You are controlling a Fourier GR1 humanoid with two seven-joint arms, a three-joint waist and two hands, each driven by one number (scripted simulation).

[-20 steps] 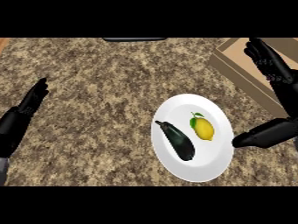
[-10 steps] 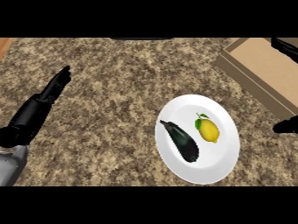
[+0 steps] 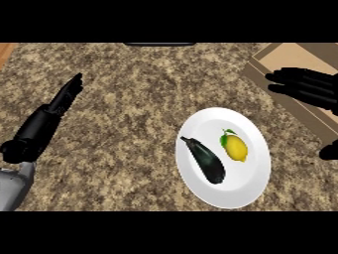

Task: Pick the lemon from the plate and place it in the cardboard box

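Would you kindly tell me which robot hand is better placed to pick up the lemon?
Probably the right robot hand: it is open beside the plate, nearer the lemon, by the cardboard box. The left robot hand is farther off.

There is one view only, taken from the robot's head and aimed steeply down at the speckled desk (image 3: pixel 128 109), so the top fills nearly the whole field. It stands near enough that the white plate (image 3: pixel 237 191) takes up a good part of the lower middle. The far side of the desk lies toward the top of the view, where a strip of wooden floor shows at the upper left corner. The cardboard box (image 3: pixel 303 54) is cut by the right edge. The left hand (image 3: pixel 51 116) comes in from the lower left, the right hand (image 3: pixel 310 87) from the right edge. No second view shares the scene.
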